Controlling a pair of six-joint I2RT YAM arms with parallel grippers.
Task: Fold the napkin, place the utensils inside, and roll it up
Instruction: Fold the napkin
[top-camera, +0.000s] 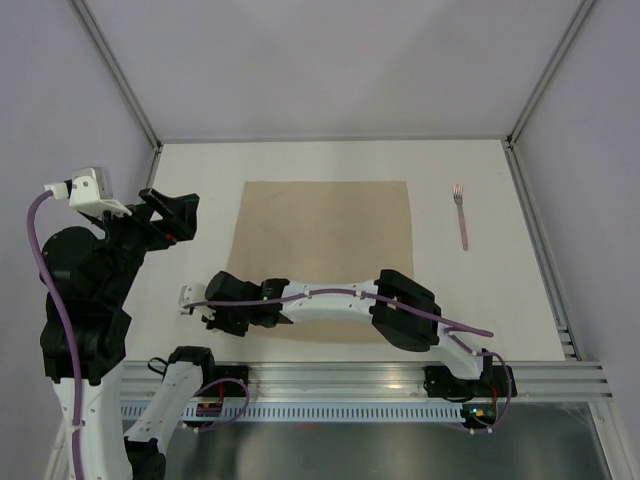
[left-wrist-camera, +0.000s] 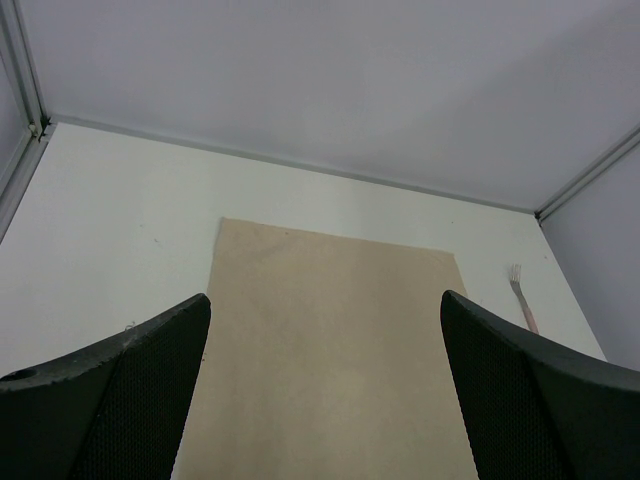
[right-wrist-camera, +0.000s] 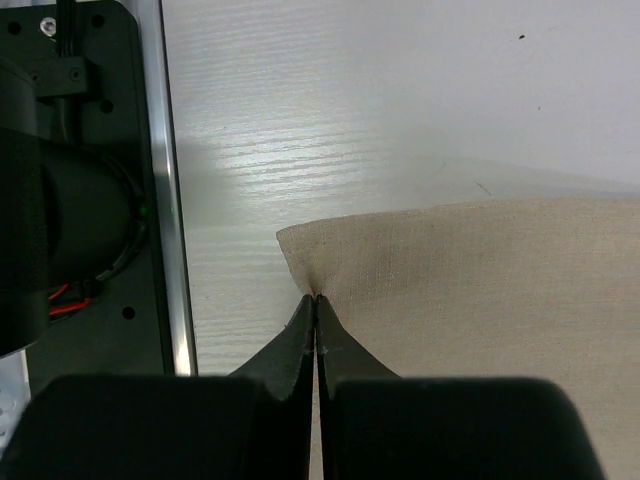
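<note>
Fold step, just starting: R gripper (right-wrist-camera: 315, 298) is pinched tight on the napkin's (top-camera: 325, 240) near-left corner; it lies flat & unfolded, fork (top-camera: 461, 215) well apart to its right. L gripper (left-wrist-camera: 325, 298) hangs spread wide, holding nothing. Next, prob.: lift corner & carry it across w/o losing the thin pinch.

Table: we see a white table (top-camera: 330, 165) with walls on three sides
Napkin: we find the tan napkin (top-camera: 325, 235) spread open near its middle
Fork: our pink fork (top-camera: 462, 218) lies well apart to the right, tines toward the far wall
</note>
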